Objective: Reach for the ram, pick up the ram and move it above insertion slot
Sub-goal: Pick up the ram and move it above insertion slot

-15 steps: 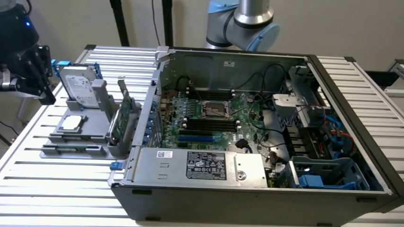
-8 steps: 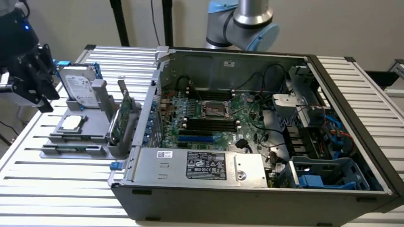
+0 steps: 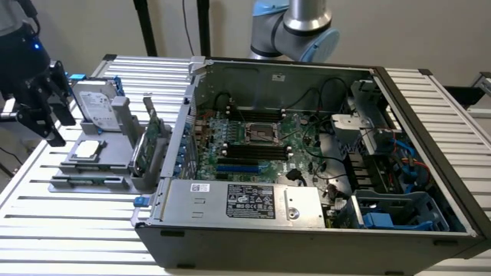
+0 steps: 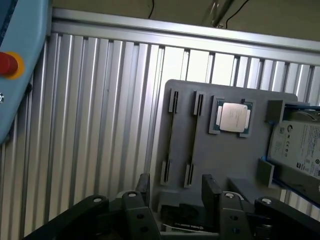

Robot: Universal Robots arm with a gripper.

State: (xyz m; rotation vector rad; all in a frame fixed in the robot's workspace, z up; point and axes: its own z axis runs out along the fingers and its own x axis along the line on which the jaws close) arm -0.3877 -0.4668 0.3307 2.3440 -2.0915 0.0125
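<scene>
My gripper (image 4: 177, 192) is open, its two black fingers (image 4: 210, 189) apart with nothing between them. It hovers over the near end of a grey holder (image 4: 235, 100). On the holder run two narrow slots with end clips; a thin dark strip on edge in each of them looks like a ram (image 4: 170, 136) stick. In the exterior view my gripper (image 3: 52, 129) hangs at the left, beside that holder (image 3: 92, 172). The motherboard's black insertion slots (image 3: 257, 150) lie inside the open computer case (image 3: 307, 230), far to the exterior view's right of my gripper.
On the holder also sit a silver processor chip (image 4: 233, 117), a silver hard drive (image 3: 98, 103) standing upright, and a wider green expansion card (image 3: 149, 141). The ribbed aluminium table (image 3: 69, 230) carries everything. The arm's base (image 3: 299, 29) stands behind the case.
</scene>
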